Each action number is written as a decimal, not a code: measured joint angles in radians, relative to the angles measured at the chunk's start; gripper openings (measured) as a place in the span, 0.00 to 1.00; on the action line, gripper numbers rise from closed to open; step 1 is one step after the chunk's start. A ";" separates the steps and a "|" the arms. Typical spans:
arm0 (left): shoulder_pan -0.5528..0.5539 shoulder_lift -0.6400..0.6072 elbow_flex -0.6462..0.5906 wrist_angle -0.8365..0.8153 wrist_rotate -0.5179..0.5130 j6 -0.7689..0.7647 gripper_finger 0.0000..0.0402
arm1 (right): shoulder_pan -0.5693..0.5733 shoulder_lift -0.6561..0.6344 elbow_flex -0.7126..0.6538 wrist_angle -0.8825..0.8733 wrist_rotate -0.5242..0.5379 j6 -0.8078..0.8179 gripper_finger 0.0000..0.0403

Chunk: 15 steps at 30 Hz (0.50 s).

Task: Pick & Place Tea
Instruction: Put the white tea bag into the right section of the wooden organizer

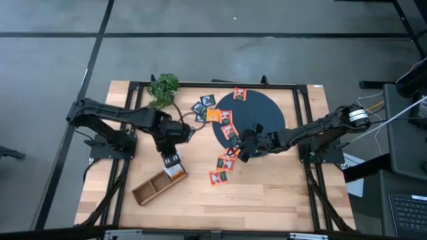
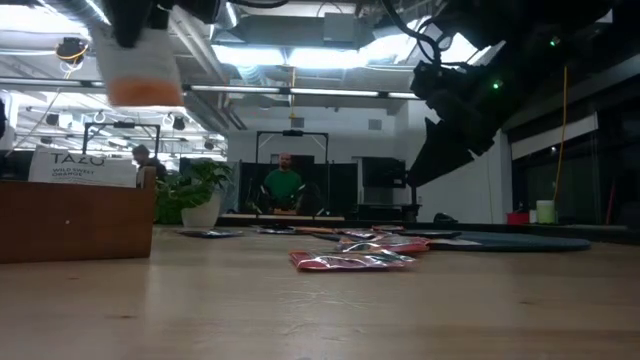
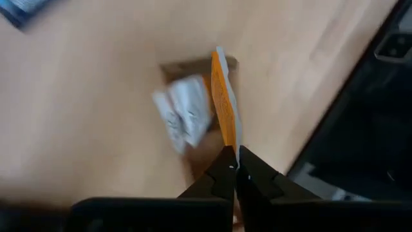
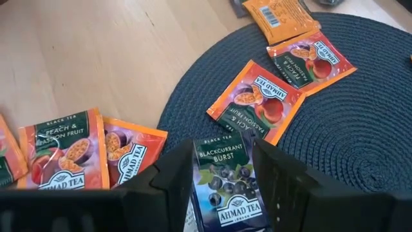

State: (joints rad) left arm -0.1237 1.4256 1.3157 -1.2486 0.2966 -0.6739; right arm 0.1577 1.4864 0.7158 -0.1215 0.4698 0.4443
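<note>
Left gripper (image 3: 235, 169) clenched on orange sachet (image 3: 223, 103), which I held edge-up over end compartment of wooden tray (image 1: 155, 187); white sachets (image 3: 183, 116) already stood inside. Right gripper (image 4: 222, 174) part open, straddling dark blue sachet (image 4: 225, 183) at edge of dark mat (image 1: 263, 110). I saw other sachets (image 1: 223, 167) scattered across mat and table (image 1: 267, 193).

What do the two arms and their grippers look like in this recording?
Both arms are dark, jointed and slim. The right arm carries a pale silver-white cylindrical section near its base and light cables trailing off the table. The left gripper has two black fingers tapering to points; the right gripper has broad, black, blocky fingers.
</note>
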 joint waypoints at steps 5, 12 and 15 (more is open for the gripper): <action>-0.065 0.036 0.001 0.001 0.029 -0.093 0.01 | 0.000 0.000 -0.001 -0.001 0.000 0.000 0.40; -0.112 0.089 0.001 0.044 0.023 -0.168 0.01 | 0.001 0.000 -0.001 -0.001 0.000 0.000 0.40; -0.114 0.120 0.001 0.042 0.023 -0.169 0.01 | 0.006 0.000 -0.001 -0.001 0.000 0.000 0.40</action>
State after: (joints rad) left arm -0.2379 1.5459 1.3164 -1.2064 0.3195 -0.8433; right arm 0.1639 1.4864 0.7147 -0.1226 0.4702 0.4442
